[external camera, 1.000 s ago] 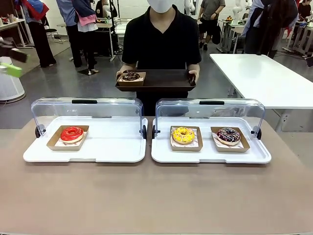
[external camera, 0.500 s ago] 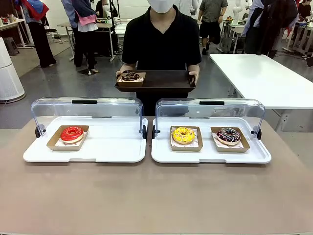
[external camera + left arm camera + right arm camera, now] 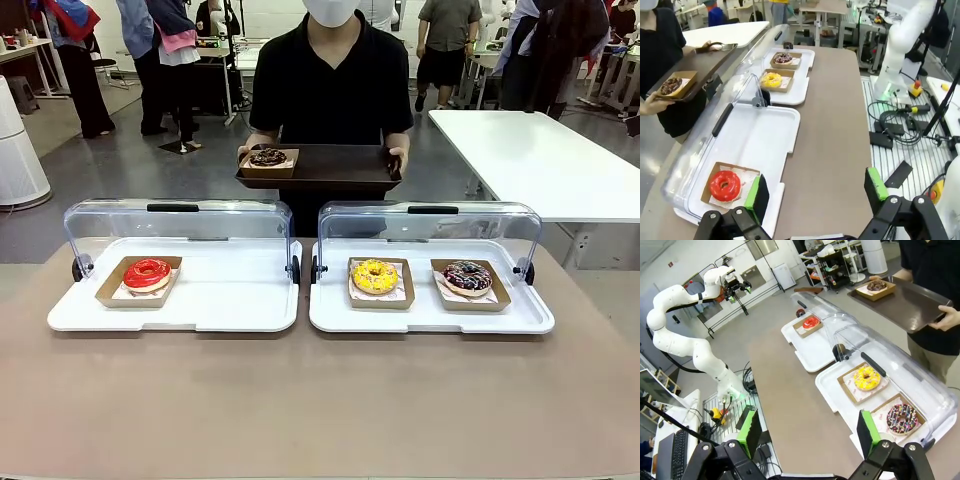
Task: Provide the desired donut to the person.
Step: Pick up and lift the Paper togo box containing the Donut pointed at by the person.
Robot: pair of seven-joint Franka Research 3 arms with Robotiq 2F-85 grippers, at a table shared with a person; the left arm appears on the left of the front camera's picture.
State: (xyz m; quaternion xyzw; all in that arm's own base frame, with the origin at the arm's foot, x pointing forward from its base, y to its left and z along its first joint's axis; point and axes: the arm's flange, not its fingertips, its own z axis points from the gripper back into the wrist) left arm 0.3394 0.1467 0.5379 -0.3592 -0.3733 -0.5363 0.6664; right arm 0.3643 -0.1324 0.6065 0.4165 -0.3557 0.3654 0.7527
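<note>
The person [image 3: 330, 80] stands at the far side and holds a dark brown tray [image 3: 340, 168]. A chocolate donut [image 3: 268, 156] in a cardboard boat sits on its left end. On the left white tray [image 3: 230, 295] lies a red donut [image 3: 147, 272]. The right white tray [image 3: 420, 318] carries a yellow donut [image 3: 375, 275] and a dark sprinkled donut [image 3: 467, 276]. My left gripper [image 3: 816, 192] hangs open high over the table's end near the red donut [image 3: 725, 185]. My right gripper [image 3: 807, 432] is open too, high above the yellow donut [image 3: 866, 378] and the sprinkled donut [image 3: 901, 417].
Both trays have clear hinged lids [image 3: 180, 225] [image 3: 430, 225] standing open at their far edge. The brown tabletop [image 3: 320, 400] stretches bare in front of the trays. A white table [image 3: 540, 160] stands at the back right, with passers-by behind it.
A green-padded gripper tip at the front view's left edge a second ago has moved out of that picture. The person, tray and donuts have stayed put.
</note>
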